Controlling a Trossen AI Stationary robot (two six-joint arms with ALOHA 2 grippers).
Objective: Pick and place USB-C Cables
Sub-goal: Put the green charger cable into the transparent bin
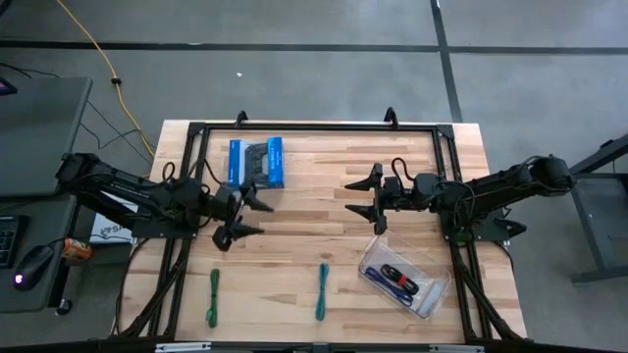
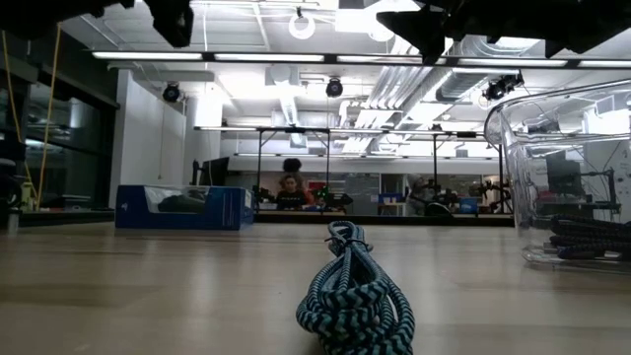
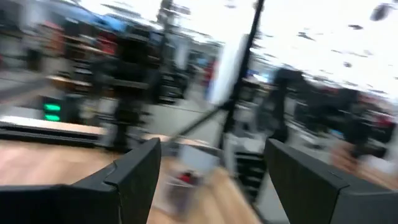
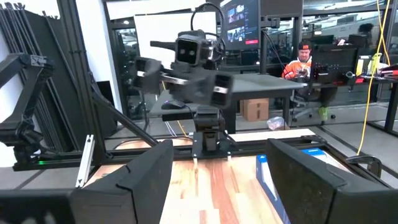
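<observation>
A green cable bundle [image 1: 213, 297] and a teal one [image 1: 322, 292] lie flat on the wooden table near its front edge. The teal bundle [image 2: 353, 291] fills the foreground of the low view. A black cable with a red band [image 1: 400, 278] and a purple one [image 1: 378, 281] lie inside a clear container [image 1: 432, 294] at the front right. My left gripper [image 1: 253, 217] hovers open over the table's left middle, and its wrist view is blurred. My right gripper [image 1: 357, 197] hovers open over the right middle, facing the left one. Neither has anything between its fingers.
A blue box [image 1: 257, 163] picturing a gamepad lies at the far left of the table. A black frame [image 1: 314, 126] runs along the table's edges. A yellow cord [image 1: 98, 59] trails on the floor beyond the table. People sit in the room behind [image 2: 292, 192].
</observation>
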